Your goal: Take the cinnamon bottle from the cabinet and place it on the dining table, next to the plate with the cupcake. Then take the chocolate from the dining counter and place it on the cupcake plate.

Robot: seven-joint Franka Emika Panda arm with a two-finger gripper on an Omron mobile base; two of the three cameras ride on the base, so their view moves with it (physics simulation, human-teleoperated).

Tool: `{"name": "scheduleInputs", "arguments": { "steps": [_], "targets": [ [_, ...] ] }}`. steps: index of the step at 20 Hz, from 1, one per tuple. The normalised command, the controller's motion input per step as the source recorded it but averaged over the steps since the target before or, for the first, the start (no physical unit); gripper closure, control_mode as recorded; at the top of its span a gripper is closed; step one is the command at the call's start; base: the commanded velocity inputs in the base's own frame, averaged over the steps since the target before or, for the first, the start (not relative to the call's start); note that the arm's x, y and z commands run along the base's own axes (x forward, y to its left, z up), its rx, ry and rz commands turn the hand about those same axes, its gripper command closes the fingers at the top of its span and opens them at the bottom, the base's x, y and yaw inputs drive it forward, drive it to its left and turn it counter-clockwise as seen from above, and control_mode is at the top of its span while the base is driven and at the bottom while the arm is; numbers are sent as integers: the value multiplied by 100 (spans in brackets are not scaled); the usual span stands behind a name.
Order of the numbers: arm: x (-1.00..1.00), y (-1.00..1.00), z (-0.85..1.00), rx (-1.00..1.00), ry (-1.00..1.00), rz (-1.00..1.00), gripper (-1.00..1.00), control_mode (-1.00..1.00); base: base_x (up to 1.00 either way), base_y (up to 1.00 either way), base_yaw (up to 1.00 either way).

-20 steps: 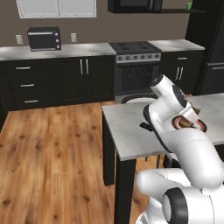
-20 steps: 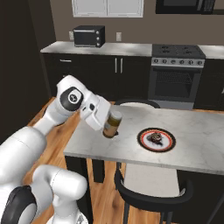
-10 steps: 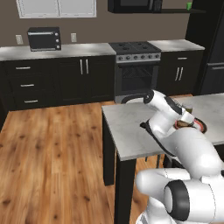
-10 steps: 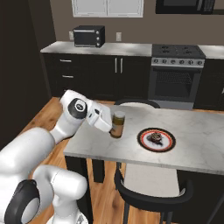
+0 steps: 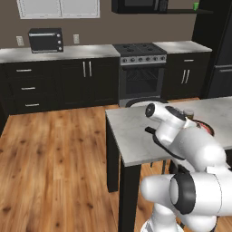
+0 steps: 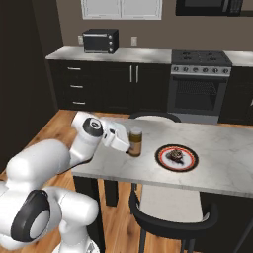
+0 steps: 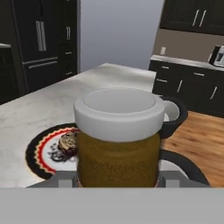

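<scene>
The small amber-brown cinnamon jar with a pale lid point(image 6: 135, 142) is held upright between the fingers of the white arm's two-finger gripper point(image 6: 129, 143), closed about as wide as the jar's body, with its base at or just above the pale grey-white marble top of the black-legged dining table point(image 6: 222, 168); whether it rests there cannot be told. The round white plate with a red ring, a black rim and a cupcake point(image 6: 177, 157) lies just beyond the jar from the gripper, near but apart. The placement would best be finished by settling the jar flat, then opening the fingers and drawing straight back so nothing is tipped toward the plate.
</scene>
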Motion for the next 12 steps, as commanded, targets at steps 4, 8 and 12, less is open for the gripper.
{"name": "scheduleInputs", "arguments": {
  "steps": [4,8,12],
  "targets": [
    [23,0,-20,-3,-4,0,100,-100,0,0,0],
    [11,0,-24,0,-9,0,100,-100,0,0,0],
    [9,0,-18,0,-10,0,100,-100,0,0,0]
  ]
}}
